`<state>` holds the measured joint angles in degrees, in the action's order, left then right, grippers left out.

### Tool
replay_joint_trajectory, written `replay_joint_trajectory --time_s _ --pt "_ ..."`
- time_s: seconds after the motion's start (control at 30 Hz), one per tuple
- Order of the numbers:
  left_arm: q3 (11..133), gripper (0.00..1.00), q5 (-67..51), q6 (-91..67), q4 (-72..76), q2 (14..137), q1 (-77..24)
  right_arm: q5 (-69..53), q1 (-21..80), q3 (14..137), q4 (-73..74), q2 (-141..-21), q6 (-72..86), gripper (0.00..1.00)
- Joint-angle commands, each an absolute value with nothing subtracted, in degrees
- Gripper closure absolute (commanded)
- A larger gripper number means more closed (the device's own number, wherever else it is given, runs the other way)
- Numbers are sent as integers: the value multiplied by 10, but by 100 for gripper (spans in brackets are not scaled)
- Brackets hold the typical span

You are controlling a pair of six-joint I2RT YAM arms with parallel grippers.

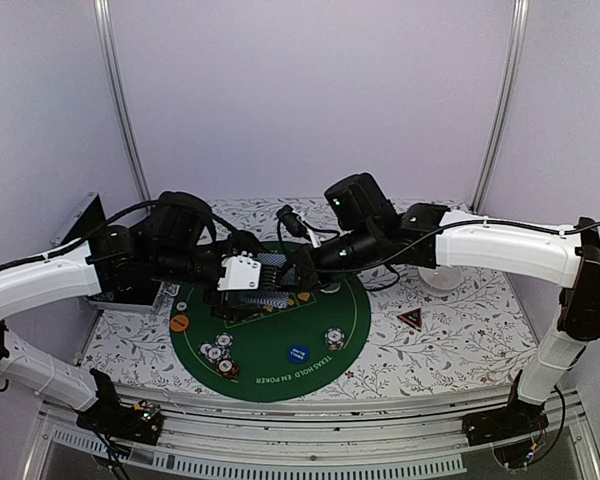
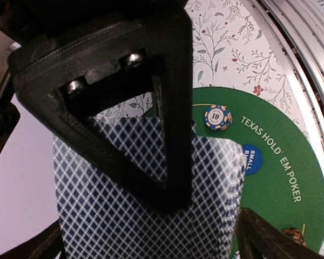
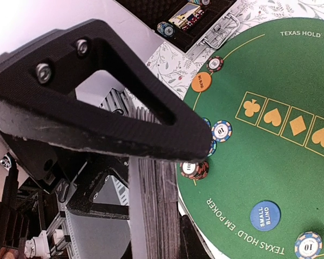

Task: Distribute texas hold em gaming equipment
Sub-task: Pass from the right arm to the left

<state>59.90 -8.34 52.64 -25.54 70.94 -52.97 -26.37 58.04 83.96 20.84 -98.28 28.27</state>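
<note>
**Both arms meet over the deck at the middle of the poker mat**

The left tool [image 1: 268, 281] stands spread wide around the deck of playing cards [image 2: 124, 216] without gripping it, above the middle of the round green mat [image 1: 280, 375]. In the left wrist view the cards show their blue diamond-patterned backs, and one card sits offset to the right of the stack. The right tool [image 1: 292, 267] reaches in from the other side and is clenched narrow right at the deck. The right wrist view shows one of the left tool's fingers [image 3: 167, 135] above the edge of the stack, but whether a card is pinched in the right tool cannot be told.

On the mat lie a blue button [image 1: 298, 353] near the front edge, a small stack of striped chips [image 1: 334, 338] just right of it, a cluster of chips [image 1: 218, 353] at the left, and an orange button [image 1: 179, 323] at the left rim. The red-black triangle marker [image 1: 410, 319] lies off the mat on the floral counter [image 1: 460, 345], to the right.
</note>
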Motion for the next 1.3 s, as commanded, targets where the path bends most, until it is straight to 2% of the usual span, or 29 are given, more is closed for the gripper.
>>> replay_joint_trajectory --time_s 0.0,0.33,0.57,0.7,0.77,0.93,1.1,1.27 --pt "612 2 -148 520 -300 696 -534 -276 584 873 183 -982 279 98" --pt "578 2 -26 542 -231 690 -533 -290 583 879 182 -987 280 98" --pt "586 25 -21 520 -214 707 -532 -324 584 876 176 -999 283 98" --pt "585 28 -36 511 -215 696 -532 -301 583 870 177 -997 282 97" --pt "581 30 -48 509 -215 688 -532 -293 583 870 179 -999 282 93" --pt "578 40 -53 500 -215 684 -531 -291 584 876 178 -1007 281 77" --pt "573 45 -54 500 -214 681 -532 -277 582 873 179 -1005 280 73" --pt "566 46 -50 507 -212 674 -530 -278 581 871 179 -1004 281 65"
